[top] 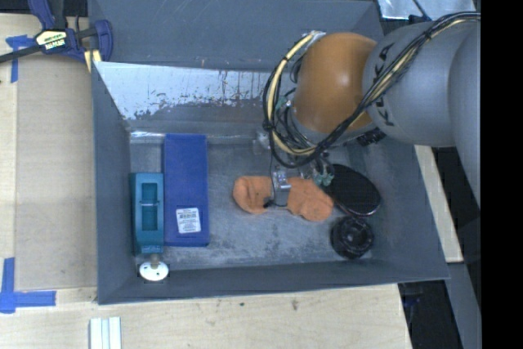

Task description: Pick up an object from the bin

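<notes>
Pincer down on lumpy orange soft piece, mid grey metal bin, slightly toward 3 o'clock. Pincer opening: can't tell. Black oval disc at the piece's 3 o'clock.

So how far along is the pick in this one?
Done: the claw is low over the orange soft lump in the middle. In hand: nothing lifted; the lump lies on the bin floor. Left: grasping and lifting it out. The blue box lies untouched.

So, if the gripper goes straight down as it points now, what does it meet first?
Probably the orange soft lump in the middle of the bin floor, directly under the gripper; whether they touch is unclear.
</notes>
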Controlling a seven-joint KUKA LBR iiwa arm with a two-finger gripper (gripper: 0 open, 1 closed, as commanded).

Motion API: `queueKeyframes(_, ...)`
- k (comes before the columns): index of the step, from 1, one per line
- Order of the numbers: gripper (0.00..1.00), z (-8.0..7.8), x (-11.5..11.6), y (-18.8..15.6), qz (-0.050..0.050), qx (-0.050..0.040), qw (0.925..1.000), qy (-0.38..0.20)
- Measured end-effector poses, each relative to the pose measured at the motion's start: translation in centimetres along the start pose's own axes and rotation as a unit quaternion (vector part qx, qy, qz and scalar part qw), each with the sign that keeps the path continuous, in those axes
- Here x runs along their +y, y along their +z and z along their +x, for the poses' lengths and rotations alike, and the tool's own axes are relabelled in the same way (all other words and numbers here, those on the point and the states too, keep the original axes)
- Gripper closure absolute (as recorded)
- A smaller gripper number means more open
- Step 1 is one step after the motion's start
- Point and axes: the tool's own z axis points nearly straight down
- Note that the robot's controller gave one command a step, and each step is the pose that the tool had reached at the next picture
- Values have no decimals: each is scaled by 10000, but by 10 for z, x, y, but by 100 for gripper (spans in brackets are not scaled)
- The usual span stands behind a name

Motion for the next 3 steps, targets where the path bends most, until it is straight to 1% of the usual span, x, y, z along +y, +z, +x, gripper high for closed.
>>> queueKeyframes(1,100,17,-9,30,-3,21,9969,-784)
queueKeyframes(2,100,17,-9,30,-3,21,9969,-782)
queueKeyframes(3,100,3,26,-157,-1,-22,9971,-758)
